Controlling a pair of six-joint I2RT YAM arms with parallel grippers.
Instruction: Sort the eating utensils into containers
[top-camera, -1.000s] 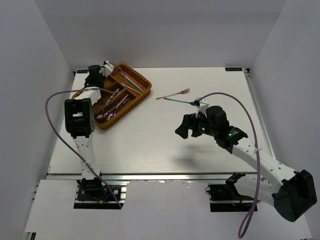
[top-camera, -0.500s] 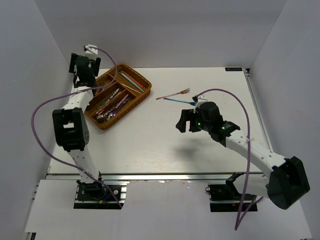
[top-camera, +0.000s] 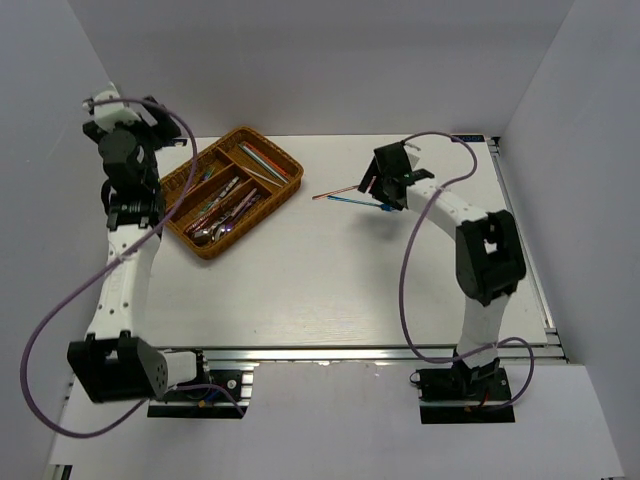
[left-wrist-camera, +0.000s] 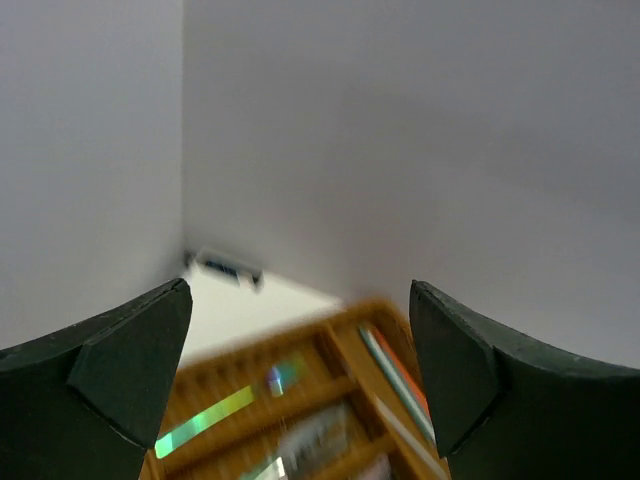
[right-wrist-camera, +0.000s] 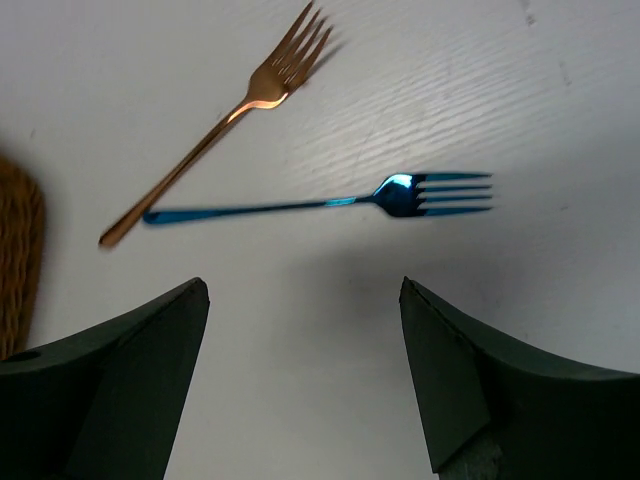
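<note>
The brown wicker tray (top-camera: 287, 184) stands at the back left, its long compartments holding several utensils (top-camera: 225, 208), among them silver and purple pieces and thin chopsticks (top-camera: 262, 160). My left gripper (top-camera: 140, 125) is raised off the tray's left end, open and empty; in its blurred wrist view (left-wrist-camera: 300, 288) the tray (left-wrist-camera: 335, 350) lies below. A rose-gold fork (right-wrist-camera: 240, 112) and a blue fork (right-wrist-camera: 320, 204) lie loose on the table, right of the tray. My right gripper (right-wrist-camera: 305, 290) hovers open just on the near side of the blue fork, holding nothing, and shows over the forks (top-camera: 345, 190) from above.
White walls close in the table on the left, back and right. The tray's corner (right-wrist-camera: 15, 250) shows at the left edge of the right wrist view. A small dark marker (left-wrist-camera: 228, 268) sits in the table's back left corner.
The left gripper opened, rose out of the tray and swung back to the left. The right arm reached forward from mid-table to just above the two loose forks.
</note>
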